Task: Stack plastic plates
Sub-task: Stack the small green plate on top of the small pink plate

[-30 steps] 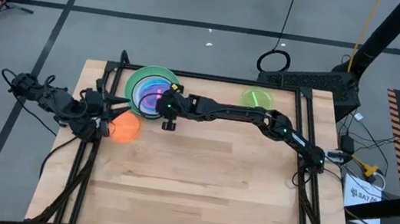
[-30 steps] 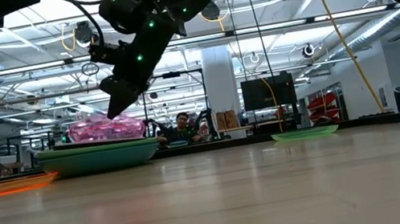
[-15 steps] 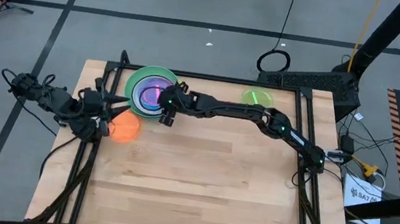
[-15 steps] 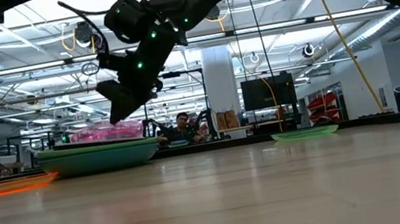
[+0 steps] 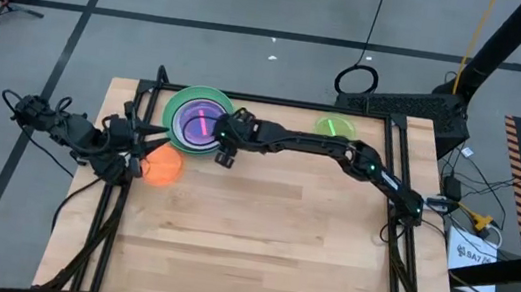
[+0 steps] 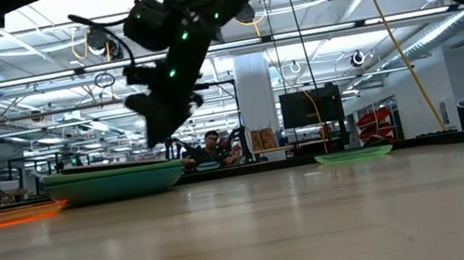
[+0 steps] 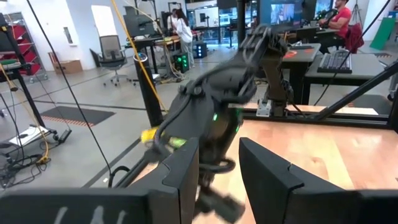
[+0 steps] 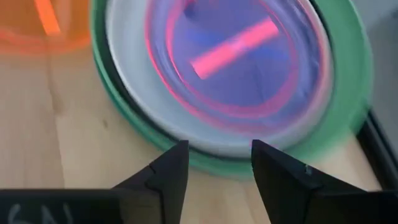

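A stack of plastic plates point(image 5: 196, 117) rests on the table near its far left corner. Its widest plate is green point(image 8: 348, 106), and a clear pink plate point(image 8: 239, 56) lies flat on top. My right gripper point(image 8: 217, 149) hangs open and empty just above the stack's near right rim point(image 6: 165, 127). An orange plate point(image 5: 163, 165) lies flat on the wood in front of the stack. A lime plate point(image 5: 334, 128) lies near the far edge, to the right. My left gripper point(image 7: 219, 168) waits open at the table's left edge, beside the orange plate.
The near half of the table is bare wood point(image 5: 257, 247). Black frame rails run along the left edge point(image 5: 117, 198) and the right edge point(image 5: 399, 245). In the low view a person point(image 6: 212, 145) sits far behind the table.
The pink plate, which stood tilted high on the stack with my right gripper's fingers at it, has sunk flat onto the stack. My right gripper has come away from it, shifting slightly toward the table's right and rolling about its own axis.
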